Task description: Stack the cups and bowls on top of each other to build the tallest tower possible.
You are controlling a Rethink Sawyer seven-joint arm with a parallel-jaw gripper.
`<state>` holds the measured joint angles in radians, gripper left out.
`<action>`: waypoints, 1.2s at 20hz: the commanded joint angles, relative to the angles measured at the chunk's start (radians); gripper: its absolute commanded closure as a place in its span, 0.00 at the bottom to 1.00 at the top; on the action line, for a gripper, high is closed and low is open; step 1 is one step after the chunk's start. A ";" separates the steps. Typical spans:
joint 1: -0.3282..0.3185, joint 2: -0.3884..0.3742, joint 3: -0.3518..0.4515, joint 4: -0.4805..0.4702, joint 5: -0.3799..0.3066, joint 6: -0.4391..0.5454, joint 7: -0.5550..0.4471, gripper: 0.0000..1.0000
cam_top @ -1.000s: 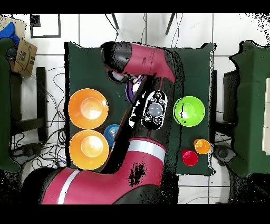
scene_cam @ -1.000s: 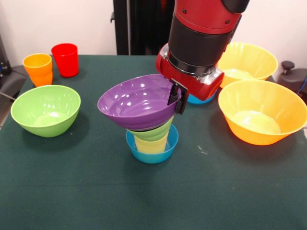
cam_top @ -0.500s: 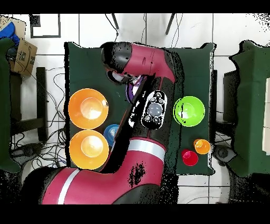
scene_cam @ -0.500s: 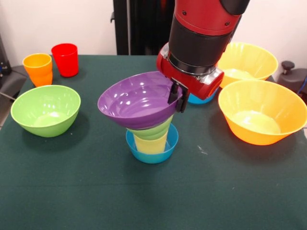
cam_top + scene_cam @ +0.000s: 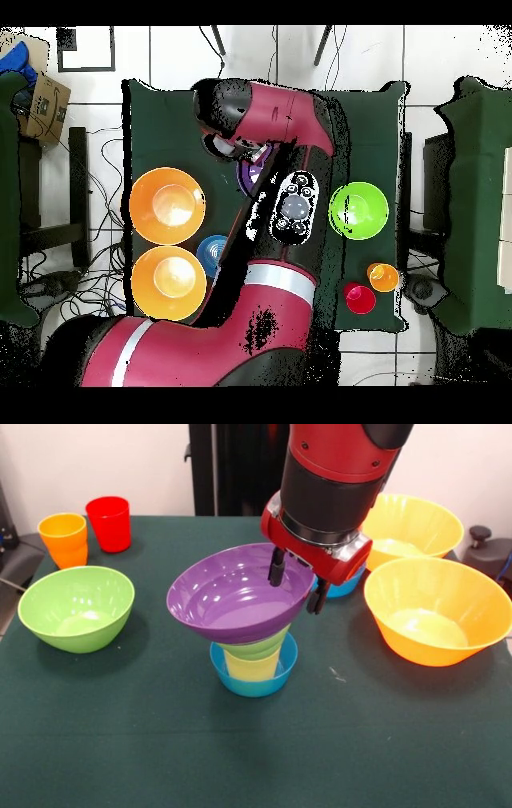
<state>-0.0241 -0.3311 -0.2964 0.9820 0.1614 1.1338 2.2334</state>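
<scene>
Gripper released, jaws straddling purple bowl's right rim; bowl sits on the tower, straight-up retreat clears it

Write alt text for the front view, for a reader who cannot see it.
A red and black robot arm's open gripper straddles the rim of a purple bowl sitting atop a small tower: blue bowl, yellow cup, green cup. On the dark green table around it stand a large green bowl, orange and red cups and two big orange bowls.
</scene>
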 commanded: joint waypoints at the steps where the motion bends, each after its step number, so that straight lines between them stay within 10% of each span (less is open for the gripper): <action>1: -0.018 0.019 0.114 -0.014 -0.066 0.043 -0.119 0.00; 24: -0.034 -0.072 0.118 -0.080 -0.062 0.028 -0.125 0.00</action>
<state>-0.0542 -0.3639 -0.2730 0.9200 0.1610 1.1335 2.2334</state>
